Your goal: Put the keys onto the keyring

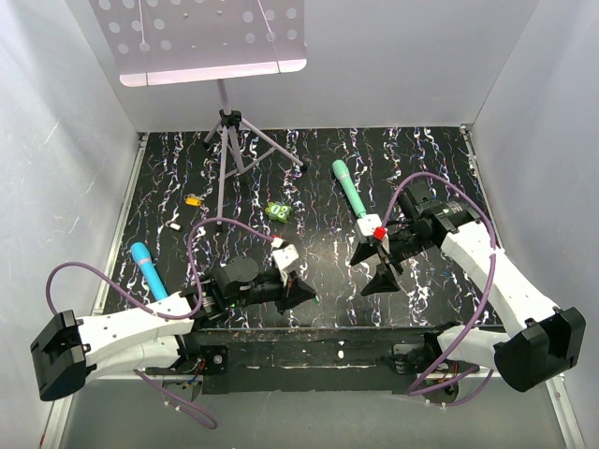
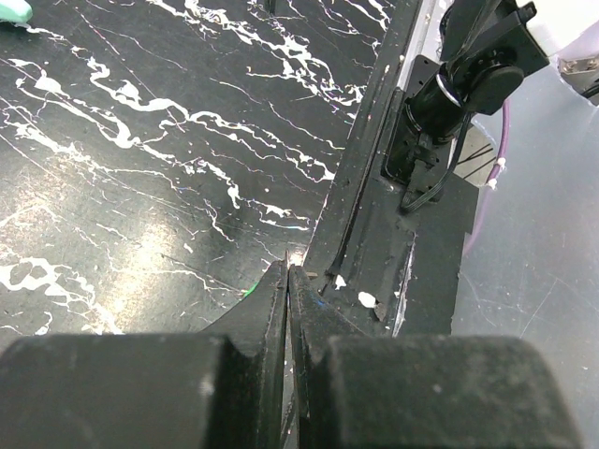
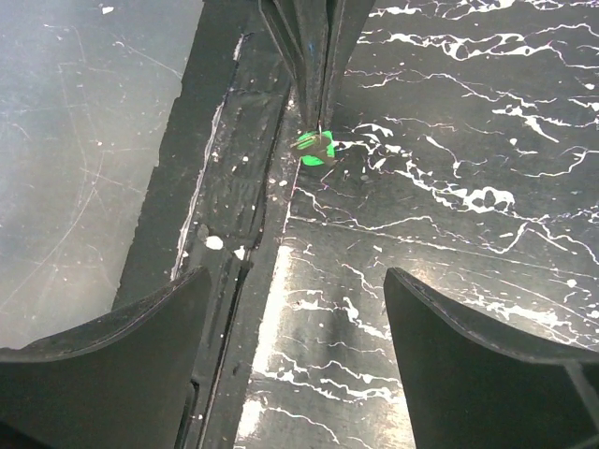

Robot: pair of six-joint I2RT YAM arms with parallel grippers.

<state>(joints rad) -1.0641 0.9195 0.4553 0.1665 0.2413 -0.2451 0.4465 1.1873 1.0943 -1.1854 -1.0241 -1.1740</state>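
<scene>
Overall, the black tabletop (image 1: 421, 168) with white marbling carries a grey perforated music stand (image 1: 197, 37) on a tripod at its far side. The white-and-black left arm (image 1: 131, 327) lies low along the near edge and reaches to the right. The white-and-black right arm (image 1: 501, 271) reaches inward and to the left from the opposite corner, its wrist pitched down towards the tip of the left arm.

The left gripper (image 2: 288, 271) has its fingers pressed together, pinching the light green key (image 3: 314, 148) at the fingertips, at the near edge of the tabletop. The right gripper (image 3: 298, 281) is spread wide and holds nothing. It points at that key and is near the left gripper but apart from it.

A teal pen-like stick (image 1: 348, 187) lies just beyond the right wrist. A blue stick (image 1: 148, 269) with a pink band lies beside the left arm. A square bright-green object (image 1: 276, 211) sits mid-tabletop. The yellow-orange key (image 1: 194, 199) lies at the far left, well apart from both grippers.
</scene>
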